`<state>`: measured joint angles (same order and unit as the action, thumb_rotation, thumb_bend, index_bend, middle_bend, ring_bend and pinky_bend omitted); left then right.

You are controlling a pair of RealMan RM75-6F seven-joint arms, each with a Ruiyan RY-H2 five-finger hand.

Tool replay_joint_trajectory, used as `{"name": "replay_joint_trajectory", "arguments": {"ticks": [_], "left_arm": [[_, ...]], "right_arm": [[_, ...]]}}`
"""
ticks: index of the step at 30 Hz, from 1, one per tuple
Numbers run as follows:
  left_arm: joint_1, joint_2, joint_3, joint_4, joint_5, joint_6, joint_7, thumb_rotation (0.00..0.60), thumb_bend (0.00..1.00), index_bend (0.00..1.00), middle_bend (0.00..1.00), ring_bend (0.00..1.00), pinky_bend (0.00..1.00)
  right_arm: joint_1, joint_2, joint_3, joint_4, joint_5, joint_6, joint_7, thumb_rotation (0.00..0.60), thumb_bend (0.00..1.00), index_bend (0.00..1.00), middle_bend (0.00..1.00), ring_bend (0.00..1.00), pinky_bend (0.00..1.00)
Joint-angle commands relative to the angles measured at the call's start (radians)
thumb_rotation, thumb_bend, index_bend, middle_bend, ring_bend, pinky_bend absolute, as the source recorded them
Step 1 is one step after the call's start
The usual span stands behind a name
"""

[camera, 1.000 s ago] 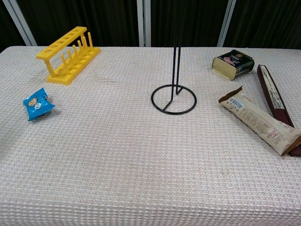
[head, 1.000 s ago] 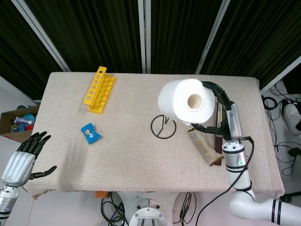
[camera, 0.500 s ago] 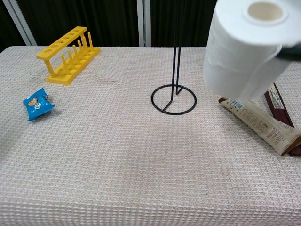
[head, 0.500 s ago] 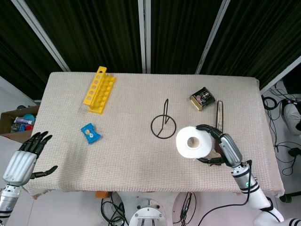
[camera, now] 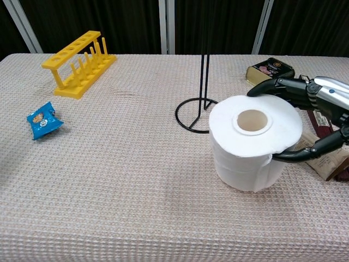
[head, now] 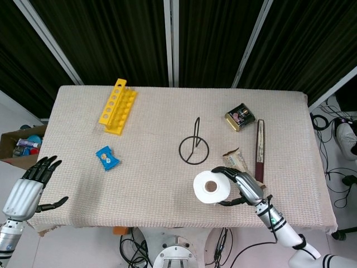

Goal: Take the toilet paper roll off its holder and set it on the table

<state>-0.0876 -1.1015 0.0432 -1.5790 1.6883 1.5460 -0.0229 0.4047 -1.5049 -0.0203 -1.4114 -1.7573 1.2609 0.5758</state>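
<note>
The white toilet paper roll (head: 211,187) (camera: 254,141) stands upright, core hole up, near the table's front edge, just right of the holder. My right hand (head: 244,186) (camera: 315,115) grips it from the right, fingers wrapped round its side. The black wire holder (head: 193,146) (camera: 203,82) stands bare at the table's middle, a ring base with an upright rod. Whether the roll's bottom touches the cloth I cannot tell. My left hand (head: 29,185) hangs off the table's front left corner, fingers spread, holding nothing.
A yellow rack (head: 117,106) (camera: 78,63) stands at the back left and a blue snack packet (head: 107,157) (camera: 43,120) lies at the left. Right of the holder lie a tin can (head: 240,117) (camera: 269,73), a dark long box (head: 259,149) and a tan wrapped bar (head: 235,159).
My right hand has carried the roll from high beside the holder down and toward the front edge, to table level. The left hand has not moved.
</note>
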Motion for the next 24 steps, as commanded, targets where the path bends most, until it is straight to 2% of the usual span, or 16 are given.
{"name": "replay_joint_trajectory", "arguments": {"ticks": [1, 5, 11, 14, 18, 21, 24], "left_arm": [[0.001, 0.001, 0.000, 0.000, 0.000, 0.001, 0.000, 0.440, 0.16, 0.10, 0.06, 0.06, 0.22], [0.001, 0.001, 0.000, 0.001, -0.002, 0.001, -0.002, 0.443, 0.16, 0.10, 0.06, 0.06, 0.22], [0.002, 0.003, 0.000, 0.000, 0.001, 0.005, -0.004, 0.441, 0.16, 0.10, 0.06, 0.06, 0.22], [0.001, 0.002, -0.001, -0.001, -0.001, 0.003, -0.004, 0.441, 0.16, 0.10, 0.06, 0.06, 0.22], [0.001, 0.001, -0.001, -0.003, -0.001, 0.003, 0.001, 0.442, 0.15, 0.10, 0.06, 0.06, 0.22], [0.003, 0.001, 0.000, -0.006, 0.002, 0.007, 0.006, 0.440, 0.15, 0.10, 0.06, 0.06, 0.22], [0.006, 0.002, 0.001, -0.008, 0.005, 0.013, 0.007, 0.438, 0.15, 0.10, 0.06, 0.06, 0.22]], "right_arm": [[0.026, -0.012, -0.006, 0.011, 0.029, -0.050, -0.017, 0.600, 0.02, 0.00, 0.01, 0.00, 0.01], [0.012, 0.004, -0.009, 0.003, 0.029, -0.008, -0.028, 0.600, 0.00, 0.00, 0.00, 0.00, 0.00], [-0.066, 0.122, -0.044, -0.029, -0.017, 0.161, -0.076, 0.600, 0.00, 0.00, 0.00, 0.00, 0.00], [-0.148, 0.198, -0.059, -0.016, 0.003, 0.252, -0.212, 0.600, 0.00, 0.00, 0.00, 0.00, 0.00], [-0.286, 0.257, -0.059, -0.022, 0.119, 0.331, -0.532, 0.600, 0.00, 0.00, 0.00, 0.00, 0.00], [-0.356, 0.257, -0.043, -0.022, 0.198, 0.378, -0.608, 0.600, 0.00, 0.00, 0.00, 0.00, 0.00], [-0.402, 0.242, -0.020, 0.013, 0.251, 0.415, -0.628, 0.600, 0.00, 0.00, 0.00, 0.00, 0.00]]}}
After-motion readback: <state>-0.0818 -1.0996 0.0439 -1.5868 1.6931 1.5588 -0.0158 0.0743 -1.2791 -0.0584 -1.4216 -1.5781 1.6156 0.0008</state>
